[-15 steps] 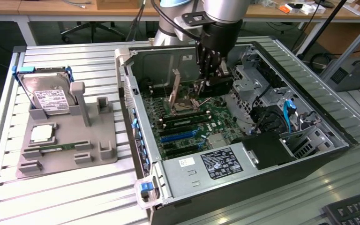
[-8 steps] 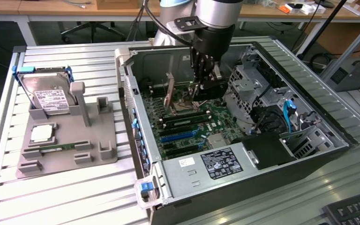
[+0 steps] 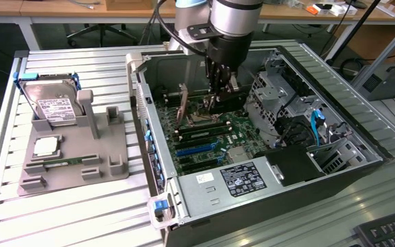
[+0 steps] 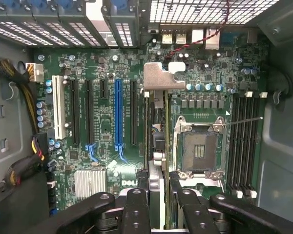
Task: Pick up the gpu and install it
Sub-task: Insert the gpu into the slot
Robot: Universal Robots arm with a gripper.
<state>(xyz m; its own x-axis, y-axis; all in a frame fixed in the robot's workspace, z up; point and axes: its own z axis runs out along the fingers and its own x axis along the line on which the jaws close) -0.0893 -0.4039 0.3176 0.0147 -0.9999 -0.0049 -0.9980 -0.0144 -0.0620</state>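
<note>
My gripper [image 3: 219, 91] reaches down inside the open computer case [image 3: 335, 170], shut on the gpu [image 3: 229, 99]. The gpu is a thin dark card held on edge over the motherboard [image 3: 208, 141], its metal bracket end toward the case's rear wall. In the wrist view the gpu [image 4: 155, 122] is seen edge-on, its silvery bracket [image 4: 158, 75] at the far end. The gripper [image 4: 159, 209] clamps the near end with its black fingers [image 4: 136, 209] on both sides. The card hangs between a black expansion slot [image 4: 133, 112] and the CPU socket [image 4: 198, 146]. The slot under it is hidden.
A grey fixture tray [image 3: 108, 164] at the exterior view's left holds a silver hard drive [image 3: 55, 105], a CPU [image 3: 45, 146] and a RAM stick [image 3: 64, 162]. Inside the case are the power supply [image 3: 235, 180], a drive cage [image 3: 280, 98] and cables [image 4: 19, 161]. A keyboard [image 3: 390, 231] lies nearby.
</note>
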